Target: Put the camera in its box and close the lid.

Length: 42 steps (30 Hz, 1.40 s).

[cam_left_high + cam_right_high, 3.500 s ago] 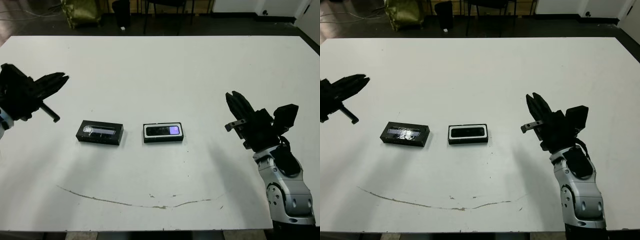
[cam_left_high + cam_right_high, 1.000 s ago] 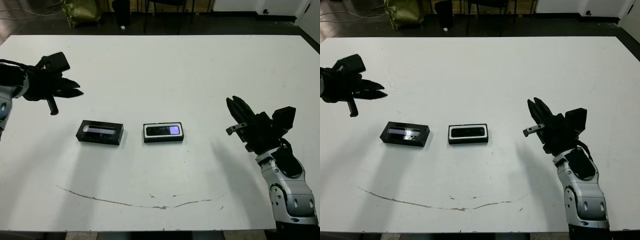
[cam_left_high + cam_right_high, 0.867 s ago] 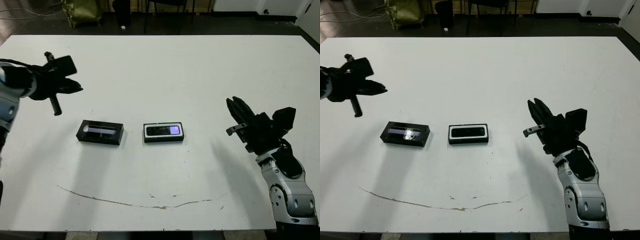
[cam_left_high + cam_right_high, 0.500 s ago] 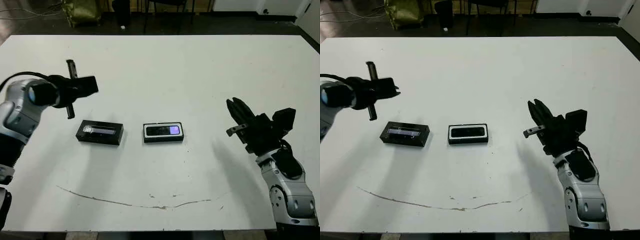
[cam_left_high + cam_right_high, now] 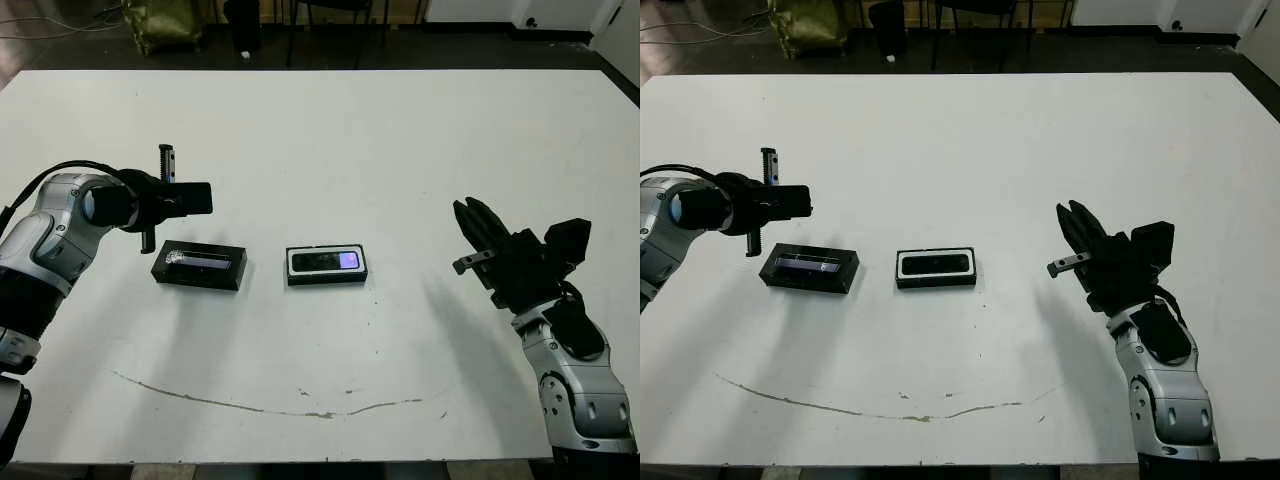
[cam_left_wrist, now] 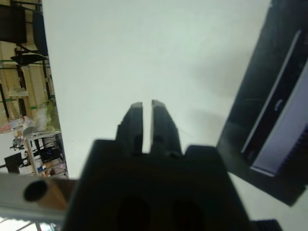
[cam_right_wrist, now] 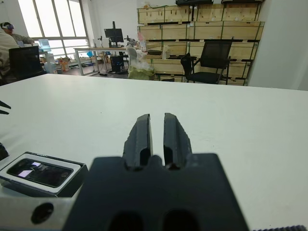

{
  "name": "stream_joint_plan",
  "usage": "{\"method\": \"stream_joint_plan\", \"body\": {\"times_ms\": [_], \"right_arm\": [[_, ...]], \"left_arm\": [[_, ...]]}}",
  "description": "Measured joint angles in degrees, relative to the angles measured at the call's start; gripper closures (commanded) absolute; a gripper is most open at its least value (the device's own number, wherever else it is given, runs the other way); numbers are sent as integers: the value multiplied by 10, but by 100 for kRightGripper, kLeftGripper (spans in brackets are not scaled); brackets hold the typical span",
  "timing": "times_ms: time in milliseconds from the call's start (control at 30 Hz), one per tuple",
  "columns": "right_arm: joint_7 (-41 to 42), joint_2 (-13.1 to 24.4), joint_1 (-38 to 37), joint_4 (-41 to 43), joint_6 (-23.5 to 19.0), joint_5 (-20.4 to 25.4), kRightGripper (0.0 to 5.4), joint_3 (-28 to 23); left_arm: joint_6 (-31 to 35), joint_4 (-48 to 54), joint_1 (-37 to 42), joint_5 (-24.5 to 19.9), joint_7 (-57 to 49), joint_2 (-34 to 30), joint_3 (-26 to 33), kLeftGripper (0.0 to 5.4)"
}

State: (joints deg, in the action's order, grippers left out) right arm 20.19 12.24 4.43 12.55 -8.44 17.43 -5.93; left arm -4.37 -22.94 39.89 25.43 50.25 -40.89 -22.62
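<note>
Table (image 5: 400, 140): white, fills most of the head views; a thin dark scratch line near the lower edge.
Box (image 5: 327, 265): a little left of the frame centre in the left eye view, flat on the table, white lining visible around the rim.
Camera (image 5: 326, 261): lying inside the box, long side across the picture, small purple screen at its right end.
Lid (image 5: 199, 266): left of the box, near but apart from it, flat on the table, glossy strip facing up; not on the box.
Left gripper (image 5: 200, 198): at middle left of the frame, just above the upper left part of the lid, pointing toward the right; fingers (image 6: 136, 120) almost together with only a narrow slit between them, nothing held. Part of the lid at the right side of the left wrist view.
Right gripper (image 5: 472, 222): at the right of the frame, well apart from the box, fingers pointing up and left; nearly closed, a thin gap only, nothing between them.
</note>
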Motion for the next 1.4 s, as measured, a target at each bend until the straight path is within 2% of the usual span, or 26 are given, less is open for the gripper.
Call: {"method": "stream_joint_plan", "body": {"times_ms": [533,967,1400], "right_arm": [[-5,-1,-3,4,-1,1,540,2],[-8,-1,-3,5,-1,1,540,3],[-12,-2,-6,8,-4,0,540,4]], "left_arm": [[-33,-35,0,33,31,-16,-18,538],[-12,-41,-16,30,43,-16,-13,538],[-26,1,-42,20,69,-39,-7,538]]}}
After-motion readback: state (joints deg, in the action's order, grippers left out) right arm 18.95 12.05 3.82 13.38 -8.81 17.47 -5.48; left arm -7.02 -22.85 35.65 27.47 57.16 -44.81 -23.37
